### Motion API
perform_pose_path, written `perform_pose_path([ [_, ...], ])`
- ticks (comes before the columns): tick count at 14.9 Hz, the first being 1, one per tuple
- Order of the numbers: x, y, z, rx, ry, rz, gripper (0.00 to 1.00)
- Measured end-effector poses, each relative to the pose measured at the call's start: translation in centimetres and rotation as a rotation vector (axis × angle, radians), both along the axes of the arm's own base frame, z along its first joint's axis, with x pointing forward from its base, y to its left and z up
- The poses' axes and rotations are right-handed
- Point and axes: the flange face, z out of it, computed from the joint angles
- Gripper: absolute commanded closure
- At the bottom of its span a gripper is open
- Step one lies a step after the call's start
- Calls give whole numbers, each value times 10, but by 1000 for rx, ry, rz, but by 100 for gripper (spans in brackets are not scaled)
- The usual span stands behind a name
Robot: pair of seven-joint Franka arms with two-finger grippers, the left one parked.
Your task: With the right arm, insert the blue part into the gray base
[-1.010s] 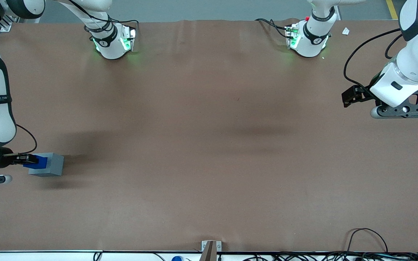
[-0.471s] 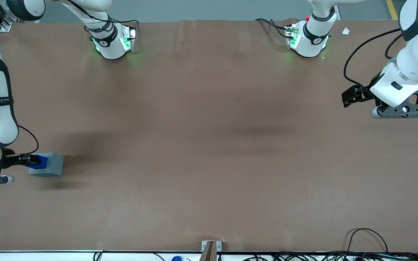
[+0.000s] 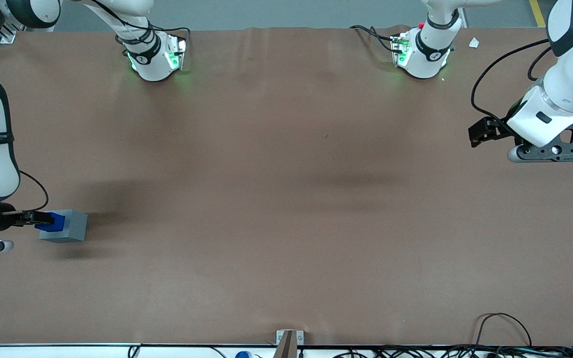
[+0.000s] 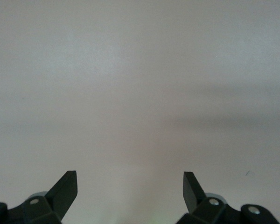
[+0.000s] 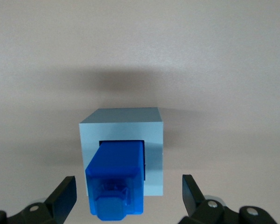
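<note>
The small bright blue plastic block already sits with its lower end in the square recess of the light gray plastic cube, so the main step of the task looks done. The block rises well above the cube's top face and seems slightly tilted, so I judge it is perhaps not fully seated; the right wrist view does not show how deep it goes.

The jaws of the right arm's slim black two-finger gripper are spread wide. Each finger stands clear of the block, one on each side of it, with a visible gap to the blue plastic. They hold nothing and touch nothing.

The block lies between the two jaws, near their tips, and the cube stands just under and ahead of them on the brown table. In the front view the gripper is just beside the cube, at the working arm's end of the table.

What seems left is only to check the seating and take the arm away.
</note>
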Motion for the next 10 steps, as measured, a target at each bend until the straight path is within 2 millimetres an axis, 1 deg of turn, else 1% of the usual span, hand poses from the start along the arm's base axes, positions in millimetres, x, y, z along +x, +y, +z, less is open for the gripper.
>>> perform_pose_path([
  [1, 0, -3, 3, 2, -8, -7, 0],
  [2, 2, -5, 11, 8, -22, -15, 0],
  [3, 2, -5, 25, 20, -31, -22, 0],
  [6, -10, 6, 84, 49, -2, -19, 0],
  [8, -24, 14, 125, 64, 16, -13, 0],
  [10, -39, 23, 159, 99, 37, -15, 0],
])
